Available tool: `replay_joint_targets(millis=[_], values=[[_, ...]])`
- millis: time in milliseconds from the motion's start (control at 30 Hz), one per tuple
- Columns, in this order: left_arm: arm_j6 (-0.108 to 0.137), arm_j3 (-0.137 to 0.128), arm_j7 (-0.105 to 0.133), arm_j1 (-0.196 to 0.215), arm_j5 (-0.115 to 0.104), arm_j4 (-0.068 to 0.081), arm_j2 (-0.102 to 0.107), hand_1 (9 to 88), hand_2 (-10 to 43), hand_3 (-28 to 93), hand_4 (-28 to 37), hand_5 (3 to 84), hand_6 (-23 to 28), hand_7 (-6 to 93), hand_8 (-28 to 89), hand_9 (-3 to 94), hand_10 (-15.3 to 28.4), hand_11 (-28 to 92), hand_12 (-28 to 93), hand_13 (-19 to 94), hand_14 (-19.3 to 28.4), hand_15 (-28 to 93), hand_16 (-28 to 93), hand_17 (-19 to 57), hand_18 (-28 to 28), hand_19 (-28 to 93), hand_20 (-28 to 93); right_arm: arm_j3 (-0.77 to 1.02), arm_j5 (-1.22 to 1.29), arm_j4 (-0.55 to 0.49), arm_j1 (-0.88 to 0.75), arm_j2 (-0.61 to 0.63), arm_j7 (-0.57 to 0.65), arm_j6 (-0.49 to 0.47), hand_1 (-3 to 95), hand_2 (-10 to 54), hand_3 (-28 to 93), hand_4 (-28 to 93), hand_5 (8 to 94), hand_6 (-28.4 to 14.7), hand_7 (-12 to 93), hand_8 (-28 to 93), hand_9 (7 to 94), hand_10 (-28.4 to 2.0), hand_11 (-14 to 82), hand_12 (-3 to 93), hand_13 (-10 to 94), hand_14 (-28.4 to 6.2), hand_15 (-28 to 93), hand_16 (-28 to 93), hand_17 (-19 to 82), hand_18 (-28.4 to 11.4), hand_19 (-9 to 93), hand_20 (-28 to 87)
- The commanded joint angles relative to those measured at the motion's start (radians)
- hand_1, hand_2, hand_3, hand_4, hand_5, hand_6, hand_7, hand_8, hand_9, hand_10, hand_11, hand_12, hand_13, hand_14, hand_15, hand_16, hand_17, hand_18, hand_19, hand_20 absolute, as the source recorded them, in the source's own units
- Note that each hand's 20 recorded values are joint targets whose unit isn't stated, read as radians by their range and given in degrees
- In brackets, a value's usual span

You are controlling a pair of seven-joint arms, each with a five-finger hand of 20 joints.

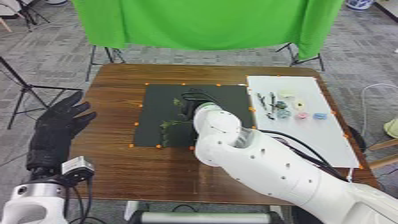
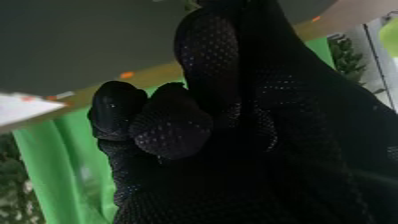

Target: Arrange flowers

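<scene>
My right hand (image 1: pixel 190 97) is over the upper middle of the dark mat (image 1: pixel 153 111) in the head view. In the right wrist view the right hand (image 2: pixel 173 122) has curled fingers; no held thing can be made out. A bit of green (image 2: pixel 192 5) lies by its fingertips. Green sprigs (image 1: pixel 169 123) rest on the mat, left of the right arm. On the white board (image 1: pixel 311 137) are thin dark sprigs (image 1: pixel 271 103), a pale yellow-green flower (image 1: pixel 286 93), a pink flower (image 1: pixel 302 115) and a blue flower (image 1: pixel 320 116). My left hand (image 1: pixel 60 122) stands open beside the table's left edge.
Small orange markers (image 1: pixel 137 123) line the mat and board on the brown table (image 1: pixel 111 165). A green cloth (image 1: pixel 204 25) hangs behind the far edge. Stands with thin black legs are at the left and behind. The right arm crosses the board's near part.
</scene>
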Motion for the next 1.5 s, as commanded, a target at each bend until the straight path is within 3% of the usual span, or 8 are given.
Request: replay_joint_targets(millis=[33,200,400,533,867,1000,1167,1500], values=[[-0.023,0.002,-0.016,0.001,0.009,0.005,-0.006,23.7,6.1,82,-25.7,35.1,7.6,19.6,-13,32.0,16.8,27,8,26,24.1,48,-10,-10.0,23.1,57,-2,-0.006,-0.035,0.019,-0.029,-0.009,0.03,-0.033,48.2,-9.5,85,-28,90.9,-3.1,18,10,90.5,-11.9,49.3,21.5,84,-9.5,79,20,46,-26.3,93,48],[-0.028,0.011,-0.022,-0.017,0.012,0.01,-0.003,23.7,6.0,82,-25.4,35.1,7.6,19.6,-13,32.0,16.8,27,8,26,24.0,48,-10,-9.9,23.1,57,-2,-0.011,-0.04,0.025,-0.035,-0.014,0.052,-0.085,46.9,-9.5,84,-28,90.8,-3.3,18,10,90.2,-12.3,49.5,21.8,84,-9.7,80,20,46,-26.4,93,48],[-0.027,0.01,-0.012,-0.007,0.009,0.009,-0.003,24.1,5.6,83,-24.8,35.2,7.5,19.9,-13,32.2,16.3,28,7,26,23.9,49,-11,-9.7,23.0,57,-3,-0.009,-0.059,0.025,-0.046,-0.024,0.063,-0.169,43.5,-9.5,82,-28,90.9,-3.9,18,9,89.6,-13.0,50.1,22.0,83,-10.2,80,20,45,-26.6,93,49],[-0.024,0.009,-0.02,-0.011,0.012,0.008,-0.006,24.4,5.3,83,-24.6,35.2,7.4,20.0,-14,32.1,16.2,29,7,26,23.8,50,-12,-9.7,23.0,58,-3,0.011,-0.068,0.023,-0.06,-0.037,0.057,-0.202,39.7,-9.5,84,-28,90.9,-3.9,17,8,89.4,-13.4,50.1,21.9,83,-10.6,80,19,45,-26.9,93,49],[-0.021,0.015,-0.017,-0.013,0.014,0.008,0.0,24.6,5.5,83,-24.1,35.2,7.3,20.0,-14,31.9,16.2,29,6,26,23.7,50,-12,-9.7,23.0,58,-4,-0.002,-0.084,0.022,-0.049,-0.049,0.049,-0.201,35.0,-6.8,86,-28,93.6,-2.9,18,-1,91.5,-14.1,49.3,21.5,84,-11.3,81,19,46,-27.7,93,51],[-0.02,0.018,-0.016,-0.019,0.015,0.01,0.001,24.5,5.4,83,-23.8,35.2,7.3,20.2,-14,32.0,16.1,29,6,26,23.6,50,-12,-9.6,23.0,58,-4,-0.015,-0.09,0.028,-0.039,-0.048,0.055,-0.192,33.6,-4.4,87,-28,93.7,-2.6,24,-12,93.5,-14.6,48.0,21.6,85,-11.5,80,19,47,-28.2,93,51],[-0.02,0.022,-0.019,-0.02,0.015,0.01,0.0,24.7,5.1,83,-23.5,35.2,7.1,20.6,-14,32.1,15.8,30,6,26,23.5,51,-12,-9.5,23.0,58,-4,-0.041,-0.104,0.037,-0.025,-0.043,0.061,-0.173,32.3,-0.7,86,-28,93.7,-2.4,27,-14,93.7,-15.0,49.9,20.2,87,-11.9,80,19,49,-28.4,93,52],[-0.011,0.008,-0.015,0.003,0.01,0.002,-0.001,25.0,4.9,84,-23.5,35.2,7.1,21.2,-14,32.1,15.9,31,6,26,23.5,52,-13,-9.5,23.0,59,-5,0.013,-0.109,0.017,-0.064,-0.063,0.098,-0.295,24.9,-0.8,85,-26,93.7,-3.7,25,-14,93.7,-14.8,47.7,20.1,86,-12.0,79,20,49,-28.4,93,53]])
